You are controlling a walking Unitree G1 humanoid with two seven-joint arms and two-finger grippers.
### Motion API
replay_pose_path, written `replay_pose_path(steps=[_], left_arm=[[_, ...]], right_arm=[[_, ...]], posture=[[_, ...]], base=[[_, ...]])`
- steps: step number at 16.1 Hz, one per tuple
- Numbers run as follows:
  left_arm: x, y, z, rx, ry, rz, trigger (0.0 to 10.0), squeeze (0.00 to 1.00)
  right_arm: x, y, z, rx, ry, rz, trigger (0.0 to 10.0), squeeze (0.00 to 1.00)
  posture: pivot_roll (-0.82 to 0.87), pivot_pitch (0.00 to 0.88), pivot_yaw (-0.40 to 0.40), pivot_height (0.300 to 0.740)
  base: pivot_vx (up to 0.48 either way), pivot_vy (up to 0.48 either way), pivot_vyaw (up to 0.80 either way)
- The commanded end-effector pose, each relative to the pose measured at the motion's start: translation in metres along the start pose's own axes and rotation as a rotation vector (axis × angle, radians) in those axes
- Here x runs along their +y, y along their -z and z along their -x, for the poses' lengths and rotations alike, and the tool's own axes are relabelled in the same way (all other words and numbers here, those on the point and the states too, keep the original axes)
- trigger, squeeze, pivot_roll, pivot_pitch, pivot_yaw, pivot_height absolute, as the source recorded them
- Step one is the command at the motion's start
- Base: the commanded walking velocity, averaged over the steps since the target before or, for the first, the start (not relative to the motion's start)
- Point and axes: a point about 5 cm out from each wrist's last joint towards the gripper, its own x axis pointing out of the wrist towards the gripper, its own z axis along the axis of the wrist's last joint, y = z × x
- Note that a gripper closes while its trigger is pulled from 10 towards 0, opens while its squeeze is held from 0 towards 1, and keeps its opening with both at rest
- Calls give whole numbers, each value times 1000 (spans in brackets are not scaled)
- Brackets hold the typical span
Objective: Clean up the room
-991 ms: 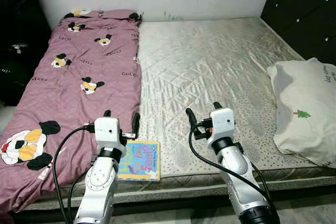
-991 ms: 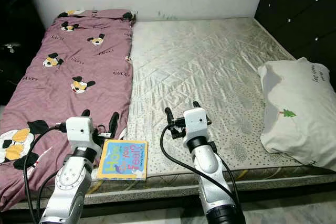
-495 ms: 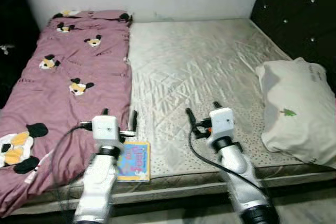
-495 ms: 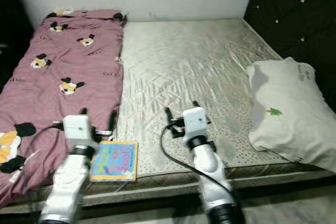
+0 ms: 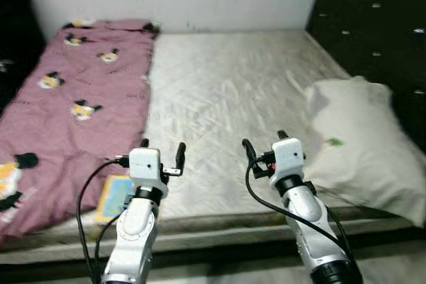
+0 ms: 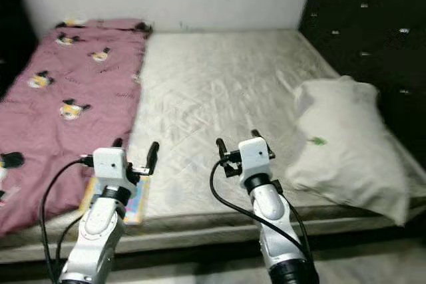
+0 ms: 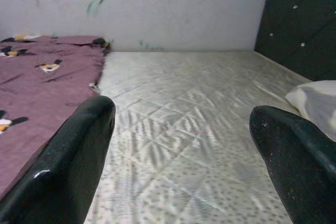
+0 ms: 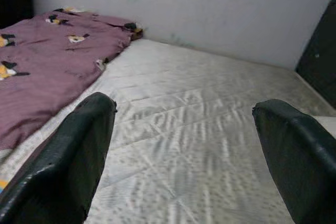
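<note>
Risk is gathering mostly around the small picture book (image 5: 114,197), which is lying flat at the near edge of the bed (image 5: 226,98), just beside the border of the mauve cartoon-print blanket (image 5: 66,98) and partly tucked behind the left arm. Both arms are reaching forward over the mattress: the left gripper (image 5: 162,153) is hovering near the book but beyond it, with its jaws spread wide and holding nothing, and the right gripper (image 5: 264,145) is hanging over bare mattress with its jaws equally parted and empty, near the white pillow (image 5: 359,138) that is sprawling at the bed's right side beside the dark headboard panel (image 5: 373,24). Because the book is sitting so close to the edge and is so thin, a descending finger is likely to be pushing it off onto the floor or sliding it under the blanket rather than getting beneath it. The head views are looking soft and smeared, so judging the book's exact edge is looking unreliable, and a grasp aimed now is risking pinching blanket cloth instead. The loose black cable looping from the left wrist is also dangling near the book and could be snagging it. The pillow seems to be overhanging the bed's near corner, so a careless sweep of the right arm could be tipping it down.
</note>
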Motion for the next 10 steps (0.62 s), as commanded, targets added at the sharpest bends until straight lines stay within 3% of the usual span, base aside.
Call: replay_pose_path(steps=[1,4,10], left_arm=[[5,0,1,-1,-15,-4,10000,0],[5,0,1,-2,-20,-3,10000,0],[3,-2,4,-26,14,10,10000,0]], right_arm=[[5,-3,-3,-11,-23,0,10000,0],[5,-3,-3,-9,-27,7,10000,0],[6,-2,-2,-5,-27,7,10000,0]], posture=[[1,43,-5,740],[1,45,-6,740],[1,54,-5,740]], base=[[0,-360,0],[0,-358,0],[41,0,0]])
